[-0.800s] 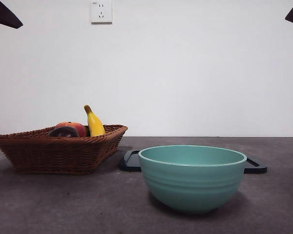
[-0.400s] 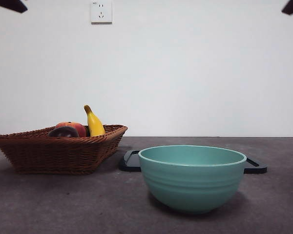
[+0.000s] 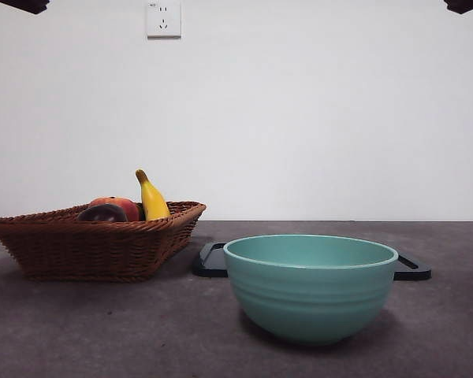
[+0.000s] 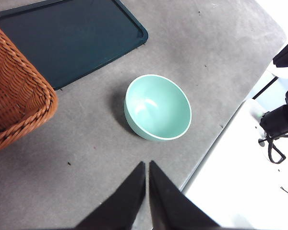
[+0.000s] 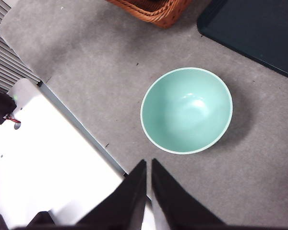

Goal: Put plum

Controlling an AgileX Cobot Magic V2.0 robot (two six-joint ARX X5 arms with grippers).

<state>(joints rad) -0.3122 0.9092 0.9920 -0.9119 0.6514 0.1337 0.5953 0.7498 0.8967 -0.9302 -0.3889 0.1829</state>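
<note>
Left gripper [image 4: 147, 167]: your jaws are closed together, holding nothing, high above the table [image 4: 86, 158] near its edge.
Right gripper [image 5: 149, 165]: same for you here, jaws pressed together, nothing held, above the table edge.
Plum [image 3: 102, 213]: dark fruit in the wicker basket [image 3: 94, 244], only its top shows over the rim.
Basket contents: plum, a red-orange fruit [image 3: 120, 205] just behind it, an upright banana [image 3: 151, 197].
Bowl [image 3: 310, 287]: teal, nothing visible inside in your wrist views.
Tray [image 4: 67, 38]: dark, flat, behind the bowl, beside the basket.
Writing: none you can read.
</note>
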